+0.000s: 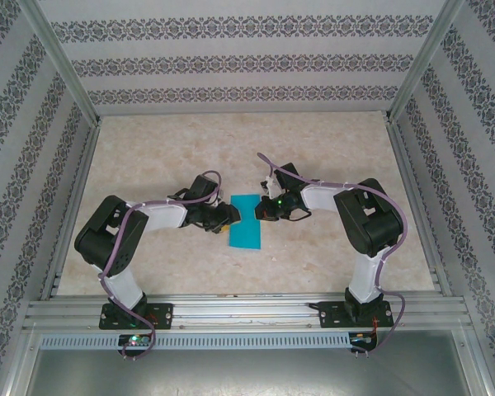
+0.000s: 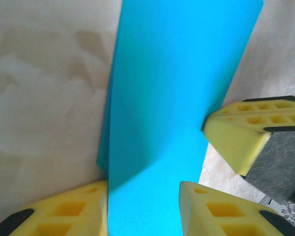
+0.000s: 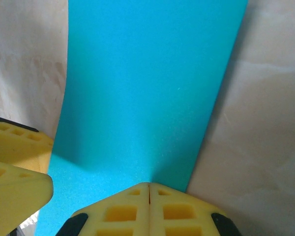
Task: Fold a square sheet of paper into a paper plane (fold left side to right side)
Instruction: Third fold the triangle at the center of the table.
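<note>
The square sheet of paper (image 1: 247, 221), seemingly halved, is pinned by the clenched right gripper (image 3: 148, 189), straddled by the parted left gripper (image 2: 142, 192); creasing is needed next.

We see a small robot test booth, like one in a lab. A left arm (image 1: 161, 216) and a right arm (image 1: 367, 219) are bolted to a metal rail (image 1: 247, 312) at the near edge of a pale, stone-look counter (image 1: 190, 148). Shiny metal posts (image 1: 62, 62) make a frame around it. The walls (image 1: 231, 62) have striped, patterned paper. Purple cables (image 1: 106, 280) run along the arms.
</note>
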